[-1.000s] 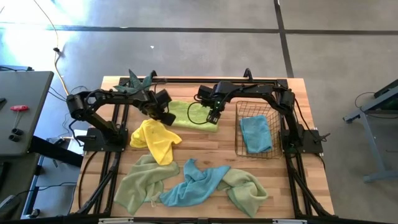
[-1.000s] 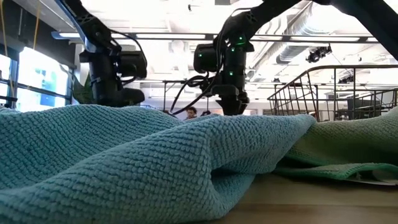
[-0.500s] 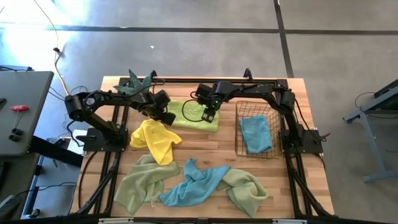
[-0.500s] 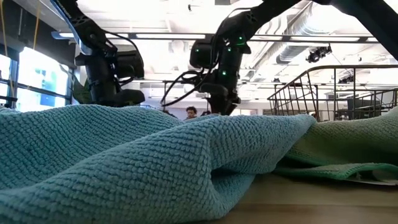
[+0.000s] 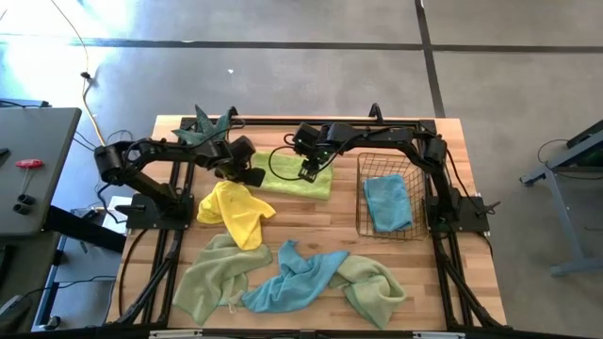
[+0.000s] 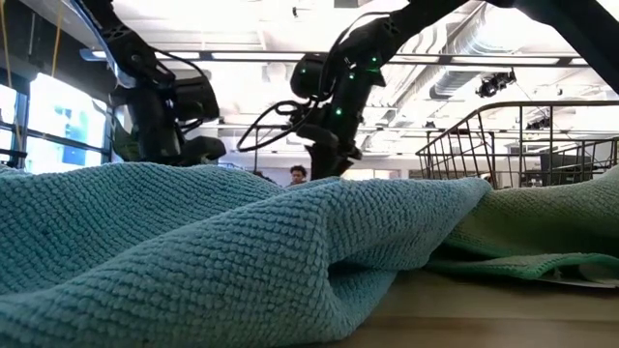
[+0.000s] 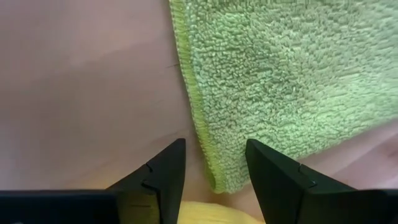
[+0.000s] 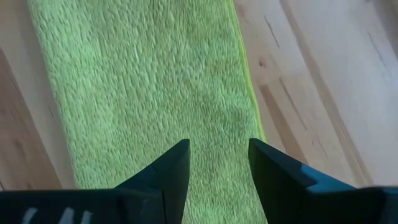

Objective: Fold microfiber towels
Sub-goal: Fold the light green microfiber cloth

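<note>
right hand point(image 5: 304, 174) shifted further over lime towel point(image 5: 300, 176), open, empty | left hand point(image 5: 252, 175) open at towel's corner | fold underway

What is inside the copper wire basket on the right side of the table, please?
The wire basket holds one light blue towel, lying fairly flat against its floor. Nothing else shows through the wires, though anything under that towel would be covered.
</note>
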### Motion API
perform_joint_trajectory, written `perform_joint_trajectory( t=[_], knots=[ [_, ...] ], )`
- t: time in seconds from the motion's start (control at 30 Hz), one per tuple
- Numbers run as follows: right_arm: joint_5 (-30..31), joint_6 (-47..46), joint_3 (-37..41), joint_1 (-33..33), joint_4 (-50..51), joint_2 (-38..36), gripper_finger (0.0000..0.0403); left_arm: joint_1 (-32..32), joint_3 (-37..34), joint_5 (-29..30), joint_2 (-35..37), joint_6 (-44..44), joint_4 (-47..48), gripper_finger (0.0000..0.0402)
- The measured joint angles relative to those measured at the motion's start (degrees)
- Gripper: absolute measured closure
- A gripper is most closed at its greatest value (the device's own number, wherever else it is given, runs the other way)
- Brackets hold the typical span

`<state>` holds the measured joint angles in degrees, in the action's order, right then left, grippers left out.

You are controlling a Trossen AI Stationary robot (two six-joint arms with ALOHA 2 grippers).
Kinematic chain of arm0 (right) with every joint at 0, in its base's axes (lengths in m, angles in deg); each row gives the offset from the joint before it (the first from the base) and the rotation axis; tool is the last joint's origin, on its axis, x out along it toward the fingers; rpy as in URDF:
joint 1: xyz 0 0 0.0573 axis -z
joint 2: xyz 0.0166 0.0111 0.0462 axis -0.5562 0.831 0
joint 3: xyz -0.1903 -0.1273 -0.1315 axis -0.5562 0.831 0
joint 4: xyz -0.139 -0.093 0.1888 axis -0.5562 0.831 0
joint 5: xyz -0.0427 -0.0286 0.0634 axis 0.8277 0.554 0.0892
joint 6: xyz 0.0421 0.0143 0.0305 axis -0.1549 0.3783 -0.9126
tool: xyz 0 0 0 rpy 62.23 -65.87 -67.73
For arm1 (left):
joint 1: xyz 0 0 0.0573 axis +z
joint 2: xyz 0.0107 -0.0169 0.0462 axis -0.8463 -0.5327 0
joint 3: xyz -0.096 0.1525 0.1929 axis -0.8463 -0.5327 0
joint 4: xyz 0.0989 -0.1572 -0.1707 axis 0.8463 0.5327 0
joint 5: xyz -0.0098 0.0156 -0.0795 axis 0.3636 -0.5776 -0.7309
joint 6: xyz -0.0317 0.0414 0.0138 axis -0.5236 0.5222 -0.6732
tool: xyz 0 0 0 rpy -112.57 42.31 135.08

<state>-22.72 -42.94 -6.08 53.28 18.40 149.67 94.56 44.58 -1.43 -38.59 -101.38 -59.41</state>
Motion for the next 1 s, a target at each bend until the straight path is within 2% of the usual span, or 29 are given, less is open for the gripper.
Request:
perform_joint_trajectory(
  t=[0.27,0.43,0.57,0.73,1.0],
  knots=[
    [0.0,0.0,0.0,0.0,-2.4,0.0,0.0245,0.0,-0.9,-4.5,-0.5,-2.4,-7.6,0.0243],
    [0.0,0.0,0.0,0.0,-3.0,0.0,0.0245,-0.2,-0.9,-4.2,-0.5,-2.3,-8.3,0.0246],
    [0.0,0.0,0.0,0.0,-3.0,0.0,0.0245,-0.2,-0.8,-3.1,-0.6,-1.2,-7.8,0.0287],
    [0.0,0.0,0.0,0.0,-3.1,0.0,0.0245,-0.2,-0.8,-1.5,-0.6,0.7,-5.5,0.0384],
    [0.0,0.0,0.0,0.0,-3.1,0.0,0.0245,-0.1,-0.8,-1.3,2.5,4.8,-0.2,0.0398]
  ],
)
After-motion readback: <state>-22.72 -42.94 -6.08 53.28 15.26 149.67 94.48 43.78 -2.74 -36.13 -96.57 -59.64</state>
